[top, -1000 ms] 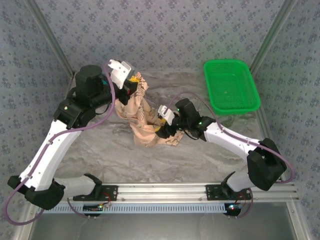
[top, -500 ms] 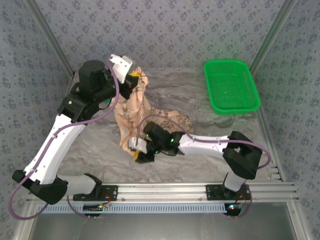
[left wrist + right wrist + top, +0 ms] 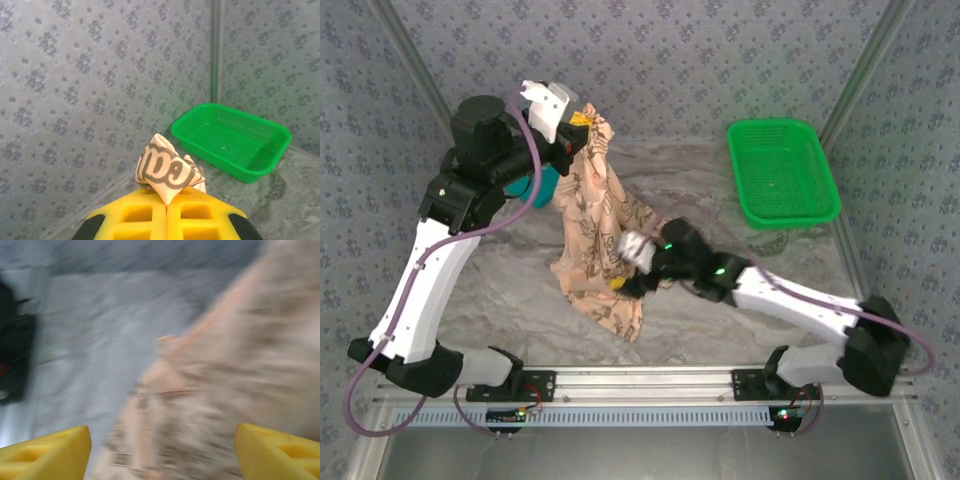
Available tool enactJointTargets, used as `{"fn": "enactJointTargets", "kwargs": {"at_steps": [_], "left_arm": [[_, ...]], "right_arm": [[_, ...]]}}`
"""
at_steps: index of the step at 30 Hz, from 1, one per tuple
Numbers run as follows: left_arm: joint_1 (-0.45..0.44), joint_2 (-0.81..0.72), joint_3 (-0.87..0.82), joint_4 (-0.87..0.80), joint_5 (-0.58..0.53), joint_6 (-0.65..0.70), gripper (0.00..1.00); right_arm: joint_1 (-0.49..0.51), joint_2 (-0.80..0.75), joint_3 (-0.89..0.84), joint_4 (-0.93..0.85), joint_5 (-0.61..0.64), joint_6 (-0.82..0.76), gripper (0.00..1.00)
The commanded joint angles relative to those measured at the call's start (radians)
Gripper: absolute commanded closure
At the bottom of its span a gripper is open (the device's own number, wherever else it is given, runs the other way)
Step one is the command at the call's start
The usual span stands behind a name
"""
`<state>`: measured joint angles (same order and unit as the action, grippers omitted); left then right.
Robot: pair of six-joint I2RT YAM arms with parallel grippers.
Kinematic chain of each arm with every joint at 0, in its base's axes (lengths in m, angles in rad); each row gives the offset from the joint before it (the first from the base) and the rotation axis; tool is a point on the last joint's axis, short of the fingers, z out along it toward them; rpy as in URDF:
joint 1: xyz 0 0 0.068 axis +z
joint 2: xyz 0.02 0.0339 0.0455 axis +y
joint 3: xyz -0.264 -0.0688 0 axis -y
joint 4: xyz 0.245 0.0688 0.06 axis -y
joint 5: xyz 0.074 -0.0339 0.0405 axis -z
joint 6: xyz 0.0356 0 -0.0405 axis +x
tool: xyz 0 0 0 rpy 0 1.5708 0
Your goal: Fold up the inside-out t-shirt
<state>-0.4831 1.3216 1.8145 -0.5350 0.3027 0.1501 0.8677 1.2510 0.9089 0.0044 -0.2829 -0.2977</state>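
Inside-out t-shirt (image 3: 595,240): hangs as a long crumpled drape well to the left of the green basket (image 3: 735,170), top corner lifted, lower part bunched on the table (image 3: 520,300) nearer the arm bases than the basket is. Left gripper (image 3: 582,125), left of the basket and about level with its far rim, has its yellow pads pressed together on a tuft of printed cloth (image 3: 167,170) that pokes out above them (image 3: 166,207); the basket (image 3: 200,145) sits beyond. Right gripper (image 3: 625,275), left of the basket and nearer than it, is at the lower drape; the blurred wrist view shows its pads standing wide apart (image 3: 162,450) with cloth (image 3: 240,365) ahead of them, nothing clamped. Handling, judged: light, limp, no stiffness, so it will sag and twist from a single hold; not slippery against the pads, not fragile. Best second hold looks like a free hem or sleeve edge low on the drape, so the two holds can spread it flat. Teal item (image 3: 545,185) lies further left of the basket, behind the shirt
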Motion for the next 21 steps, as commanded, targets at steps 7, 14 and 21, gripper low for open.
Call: {"fn": "enactJointTargets", "kwargs": {"at_steps": [7,14,21], "left_arm": [[0.003,-0.073,0.030,-0.080,0.337,0.134,1.00],[0.005,-0.134,-0.048,-0.123,0.439,0.264,1.00],[0.006,-0.169,-0.087,-0.125,0.406,0.252,1.00]], "right_arm": [[-0.522,0.144,0.232,-0.253,0.244,0.509,0.13],[-0.540,0.432,0.402,-0.396,0.095,0.559,0.13],[-0.465,0.723,0.612,-0.546,0.119,0.517,0.18]]}}
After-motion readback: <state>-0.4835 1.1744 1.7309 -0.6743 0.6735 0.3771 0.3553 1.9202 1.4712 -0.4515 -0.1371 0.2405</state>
